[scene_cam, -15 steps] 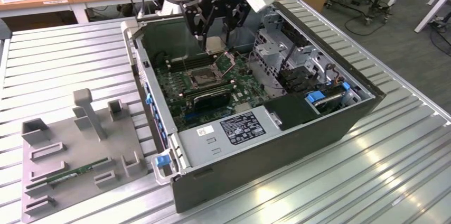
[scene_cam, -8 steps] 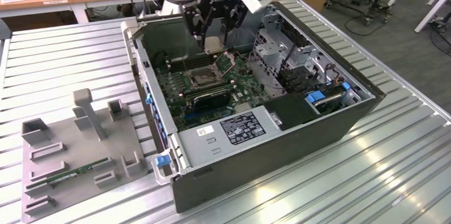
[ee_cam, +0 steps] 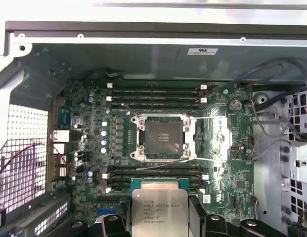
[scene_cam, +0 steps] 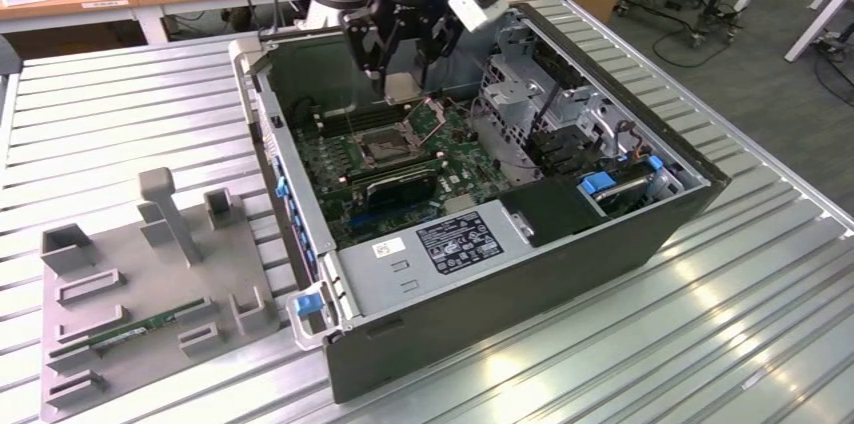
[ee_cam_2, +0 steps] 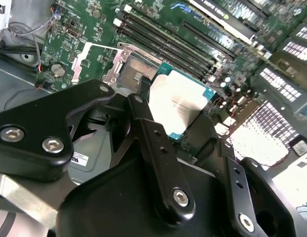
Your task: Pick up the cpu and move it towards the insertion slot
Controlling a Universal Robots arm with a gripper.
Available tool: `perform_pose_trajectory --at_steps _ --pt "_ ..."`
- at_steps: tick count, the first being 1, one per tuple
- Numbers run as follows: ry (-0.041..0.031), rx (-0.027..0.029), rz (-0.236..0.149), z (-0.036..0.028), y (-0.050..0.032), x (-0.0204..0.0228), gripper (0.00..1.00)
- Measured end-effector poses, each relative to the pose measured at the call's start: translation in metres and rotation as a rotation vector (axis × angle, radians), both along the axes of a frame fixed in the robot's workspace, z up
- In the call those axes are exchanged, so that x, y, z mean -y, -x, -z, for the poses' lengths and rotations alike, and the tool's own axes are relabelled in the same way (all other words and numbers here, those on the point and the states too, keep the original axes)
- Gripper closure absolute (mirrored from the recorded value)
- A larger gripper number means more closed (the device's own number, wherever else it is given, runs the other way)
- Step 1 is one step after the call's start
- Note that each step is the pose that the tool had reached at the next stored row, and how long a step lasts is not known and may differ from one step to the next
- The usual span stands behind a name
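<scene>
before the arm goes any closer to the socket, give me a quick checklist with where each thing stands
1. Flat square silver-topped cpu held in the black claw: ok.
2. Cpu seated squarely between the fingers: ok.
3. Square metal-framed insertion slot open, dark centre bare: ok.
4. Silvery load plate swung aside, off the socket: ok.
5. Cpu over the socket: not ok, it hangs above the long black memory slots beside it.
6. Loose cables away from the socket: ok.

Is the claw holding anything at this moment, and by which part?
Yes: the claw holds the cpu by two opposite side edges, flat, metal top facing up, above the motherboard and short of the open insertion slot.
</scene>
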State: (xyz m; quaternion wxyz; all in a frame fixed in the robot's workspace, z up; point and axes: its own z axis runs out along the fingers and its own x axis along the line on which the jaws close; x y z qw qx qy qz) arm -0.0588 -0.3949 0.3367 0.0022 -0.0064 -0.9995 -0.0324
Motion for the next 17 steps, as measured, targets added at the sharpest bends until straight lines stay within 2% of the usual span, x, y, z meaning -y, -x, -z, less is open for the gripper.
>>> perform_pose_trajectory --at_steps 17 --pt "-0.0008 -0.0003 0.01 0.0279 -0.0051 -0.0211 0.45"
